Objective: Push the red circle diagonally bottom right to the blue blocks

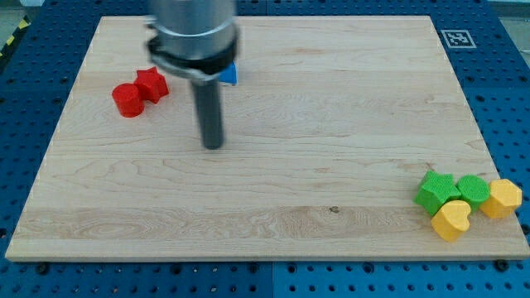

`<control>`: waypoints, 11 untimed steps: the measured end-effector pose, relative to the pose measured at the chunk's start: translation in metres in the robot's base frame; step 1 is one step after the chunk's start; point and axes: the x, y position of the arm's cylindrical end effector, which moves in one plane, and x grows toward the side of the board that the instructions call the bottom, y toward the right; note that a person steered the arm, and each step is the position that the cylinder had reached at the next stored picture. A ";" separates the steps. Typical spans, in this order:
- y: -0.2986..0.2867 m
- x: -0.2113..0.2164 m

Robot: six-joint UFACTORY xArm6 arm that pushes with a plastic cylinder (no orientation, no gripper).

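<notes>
Item, wooden board (331, 124): pale rectangular top lying on a blue perforated bench (505, 99). Item, red circle (127, 100): far-left area of the board, sitting on the surface, touching the red star (152, 84) just to its right and slightly farther back. Item, arm: enters from the view's top as a wide grey cylinder with a dark collar, then narrows into a straight dark rod that stands upright. Item, my tip (214, 146): rests on bare wood to the right of and nearer than the two red pieces, apart from both, touching no block; there are no jaws here, only the plain rod end, carrying nothing. Item, blue block (228, 75): only a small corner shows, just right of the collar at the far side; its shape cannot be made out, the rest being hidden behind the arm. Item, near-right cluster, well apart from the rod: green star (436, 191), green rounded block (473, 189), yellow heart (452, 220) and yellow hexagonal block (502, 199), packed closely together beside the board's right edge. Item, black-and-white square marker (457, 38): on the bench beyond the board's far-right corner.
</notes>
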 end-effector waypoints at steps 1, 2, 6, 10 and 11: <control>-0.083 -0.007; -0.138 -0.043; -0.056 -0.078; 0.017 -0.045; 0.054 -0.053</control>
